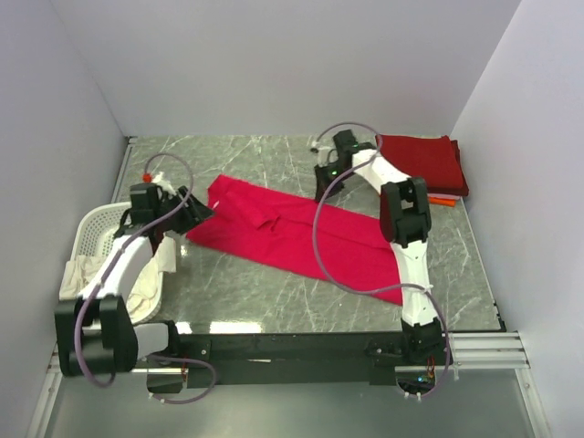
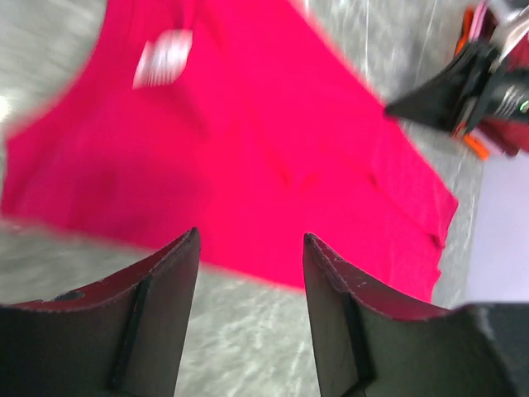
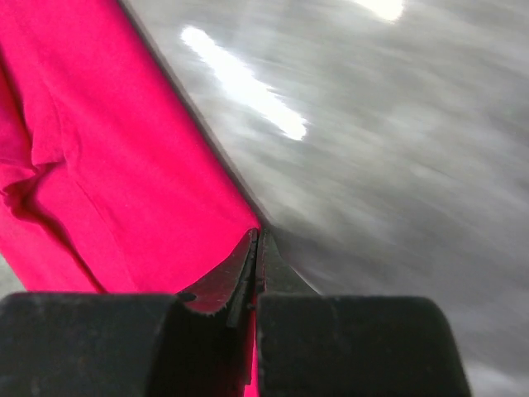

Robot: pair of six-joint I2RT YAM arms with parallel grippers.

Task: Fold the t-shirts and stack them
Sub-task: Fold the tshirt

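A large crimson-red t-shirt (image 1: 301,233) lies spread flat and diagonal across the marble table. My left gripper (image 1: 196,212) is open and empty, just off the shirt's left edge. In the left wrist view its jaws (image 2: 250,237) stand wide apart over bare table, with the shirt (image 2: 248,141) just ahead. My right gripper (image 1: 324,187) is at the shirt's far edge. In the right wrist view it (image 3: 259,233) is pinched shut on the hem of the shirt (image 3: 107,174). A folded dark maroon shirt (image 1: 424,160) lies at the back right on an orange one (image 1: 443,200).
A white slotted basket (image 1: 91,233) stands at the left edge, with cream cloth (image 1: 146,287) hanging over its left and right sides. White walls close in the table on the left, back and right. The right gripper's black body (image 2: 446,95) shows in the left wrist view.
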